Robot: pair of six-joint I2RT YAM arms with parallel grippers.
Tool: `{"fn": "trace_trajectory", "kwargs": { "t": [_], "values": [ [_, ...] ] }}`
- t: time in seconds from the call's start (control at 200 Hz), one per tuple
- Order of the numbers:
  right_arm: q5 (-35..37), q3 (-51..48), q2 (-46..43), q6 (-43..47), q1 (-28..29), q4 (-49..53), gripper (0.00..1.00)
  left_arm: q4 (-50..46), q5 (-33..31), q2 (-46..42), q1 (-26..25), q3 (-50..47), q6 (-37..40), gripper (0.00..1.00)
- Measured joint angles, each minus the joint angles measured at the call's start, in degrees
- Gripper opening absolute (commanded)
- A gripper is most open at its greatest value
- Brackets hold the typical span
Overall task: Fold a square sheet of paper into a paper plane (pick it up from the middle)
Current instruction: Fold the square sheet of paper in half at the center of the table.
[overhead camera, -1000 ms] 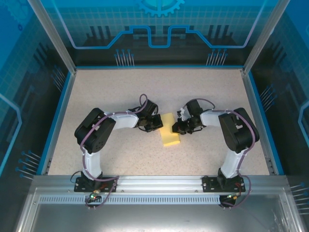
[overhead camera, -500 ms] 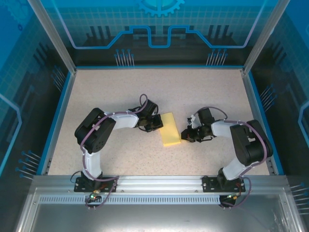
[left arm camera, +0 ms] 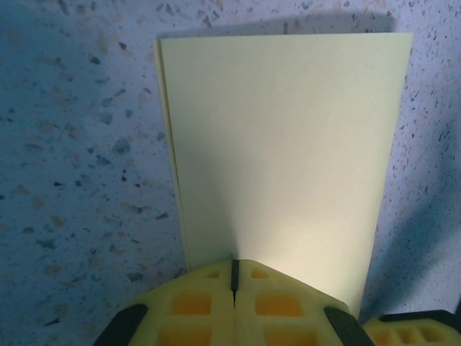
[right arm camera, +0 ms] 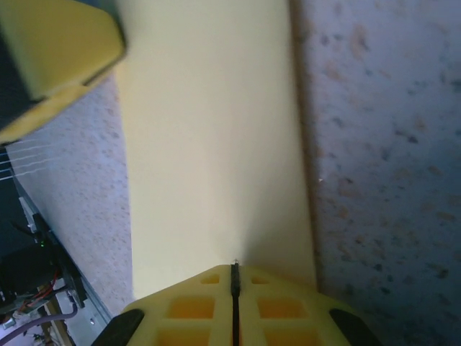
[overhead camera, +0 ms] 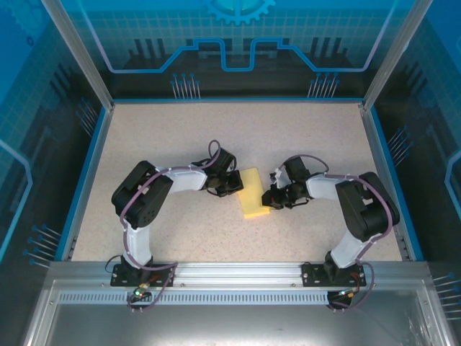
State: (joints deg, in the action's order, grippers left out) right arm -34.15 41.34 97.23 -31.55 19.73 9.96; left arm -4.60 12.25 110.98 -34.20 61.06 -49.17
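The square sheet of paper (overhead camera: pixel 253 193) is pale yellow and lies folded in half as a narrow rectangle on the speckled table; two layers show at its left edge (left arm camera: pixel 167 144). My left gripper (overhead camera: pixel 236 186) is shut, its tips (left arm camera: pixel 234 263) resting on the paper's left side. My right gripper (overhead camera: pixel 265 200) is also shut, its tips (right arm camera: pixel 234 268) on the near right edge of the paper (right arm camera: pixel 216 144). Neither pair of jaws has paper between them. The paper plane is out of view.
The speckled table (overhead camera: pixel 166 137) is ringed by a blue rim (overhead camera: pixel 94 166) and metal posts. A finger of the left gripper (right arm camera: pixel 50 58) shows in the right wrist view. A bit of the right gripper's finger (left arm camera: pixel 410 333) shows in the left wrist view.
My right gripper pulled away to the right, off the paper, then came back onto its near right edge. The left arm and the paper have stayed put.
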Motion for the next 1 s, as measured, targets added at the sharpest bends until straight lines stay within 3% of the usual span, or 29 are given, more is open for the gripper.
{"fn": "trace_trajectory", "kwargs": {
  "t": [0.63, 0.79, 0.995],
  "values": [
    [0.3, -7.4, -5.7, 0.0, -1.1, -2.6, 0.08, -1.8, -0.2, 0.4, -0.1, 1.5, 0.6, 0.00],
    [1.2, -8.4, -8.2, -0.5, -0.8, -0.6, 0.08, -3.3, -0.5, 0.5, -0.2, 2.7, 3.5, 0.00],
    [4.9, -5.4, -16.1, -1.7, 0.4, 3.3, 0.11, -10.3, -1.1, 1.8, -0.5, 8.0, 12.8, 0.00]
  ]
}}
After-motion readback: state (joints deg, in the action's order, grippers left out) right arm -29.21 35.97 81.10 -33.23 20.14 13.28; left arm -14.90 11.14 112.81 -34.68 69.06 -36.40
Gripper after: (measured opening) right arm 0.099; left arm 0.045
